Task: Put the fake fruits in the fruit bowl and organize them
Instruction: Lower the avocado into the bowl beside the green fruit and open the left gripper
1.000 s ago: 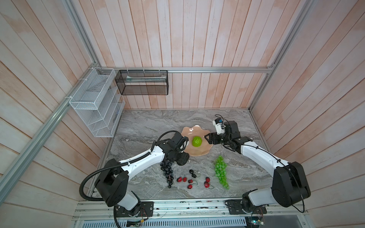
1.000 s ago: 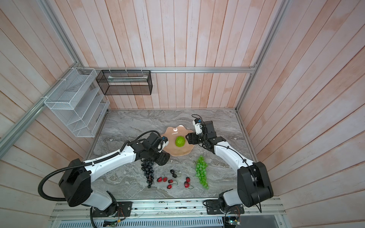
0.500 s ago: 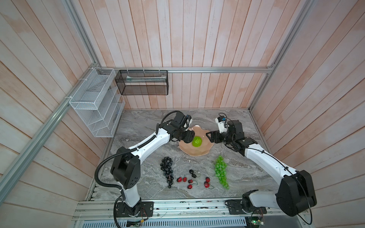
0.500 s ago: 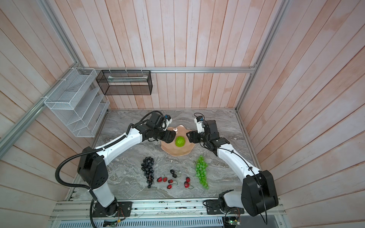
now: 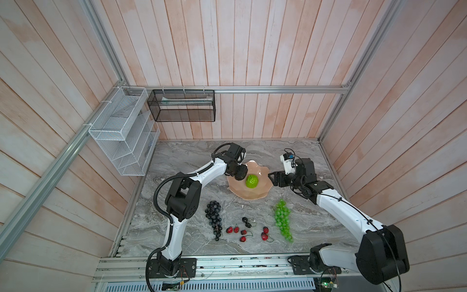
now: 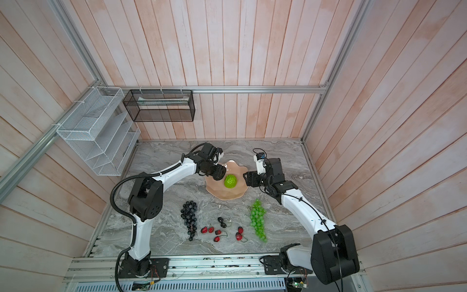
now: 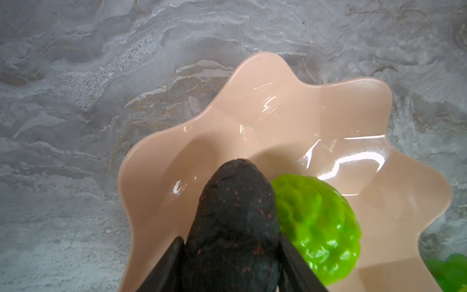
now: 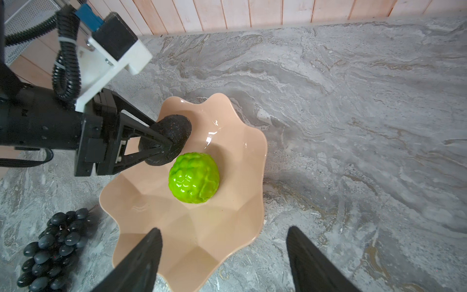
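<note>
While in L end effector [image 7: 230, 257], avocado [image 7: 235, 202] over bowl [image 7: 278, 113].

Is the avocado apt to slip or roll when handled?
Probably rigid: the left gripper pinches the avocado with no visible denting. Its bumpy matte skin likely resists slipping. Being rounded, it may roll on the glossy, sloping bowl, perhaps stopping against the green fruit.

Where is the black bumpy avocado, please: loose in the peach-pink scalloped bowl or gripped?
Gripped: the left tool clamps the black bumpy avocado over the peach-pink scalloped bowl; contact cannot be told.
</note>
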Robot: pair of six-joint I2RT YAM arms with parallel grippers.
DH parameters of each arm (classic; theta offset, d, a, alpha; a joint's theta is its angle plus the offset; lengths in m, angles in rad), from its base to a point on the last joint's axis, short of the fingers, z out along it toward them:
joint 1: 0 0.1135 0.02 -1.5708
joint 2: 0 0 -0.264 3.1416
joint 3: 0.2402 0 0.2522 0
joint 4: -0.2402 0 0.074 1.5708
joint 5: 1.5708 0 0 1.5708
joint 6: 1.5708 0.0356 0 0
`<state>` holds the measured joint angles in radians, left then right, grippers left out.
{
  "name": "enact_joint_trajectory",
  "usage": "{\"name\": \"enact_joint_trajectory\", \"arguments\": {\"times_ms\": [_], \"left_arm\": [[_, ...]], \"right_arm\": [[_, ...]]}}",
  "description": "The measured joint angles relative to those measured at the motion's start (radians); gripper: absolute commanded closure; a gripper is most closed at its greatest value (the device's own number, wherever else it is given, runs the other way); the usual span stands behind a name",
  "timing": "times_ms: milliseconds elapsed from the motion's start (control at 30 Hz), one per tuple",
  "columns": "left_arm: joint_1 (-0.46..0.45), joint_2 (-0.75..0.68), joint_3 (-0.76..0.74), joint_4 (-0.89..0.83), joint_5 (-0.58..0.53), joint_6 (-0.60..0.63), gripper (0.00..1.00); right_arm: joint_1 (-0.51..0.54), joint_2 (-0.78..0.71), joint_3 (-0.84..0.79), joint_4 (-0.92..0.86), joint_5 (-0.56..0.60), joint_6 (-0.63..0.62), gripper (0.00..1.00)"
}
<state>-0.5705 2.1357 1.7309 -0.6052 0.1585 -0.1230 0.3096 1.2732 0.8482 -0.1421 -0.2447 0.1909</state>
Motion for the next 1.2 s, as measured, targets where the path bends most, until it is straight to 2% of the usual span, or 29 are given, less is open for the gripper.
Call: {"name": "enact_joint_trajectory", "arguments": {"times_ms": [267,500,567,900,1067,1200], "left_arm": [[0.000,0.030,0.011,0.019,-0.001,0.000,0.55],[-0.008,0.034,0.012,0.023,0.002,-0.001,0.38],[-0.008,0.034,0.012,0.024,0.002,-0.004,0.29],[-0.011,-0.015,0.003,0.036,0.000,-0.016,0.28],[-0.013,-0.126,-0.068,0.051,-0.006,-0.035,0.28],[-0.021,-0.262,-0.187,0.080,-0.018,-0.060,0.29]], "right_arm": [[-0.005,0.000,-0.001,-0.001,0.000,-0.001,0.22],[-0.005,0.000,-0.002,-0.013,0.000,-0.003,0.21],[-0.005,-0.004,-0.002,-0.018,0.000,-0.003,0.21],[-0.005,-0.064,-0.002,-0.045,0.000,-0.003,0.22],[-0.005,-0.101,-0.010,-0.053,0.000,0.014,0.24],[-0.005,-0.134,-0.034,-0.079,0.004,0.036,0.27]]}}
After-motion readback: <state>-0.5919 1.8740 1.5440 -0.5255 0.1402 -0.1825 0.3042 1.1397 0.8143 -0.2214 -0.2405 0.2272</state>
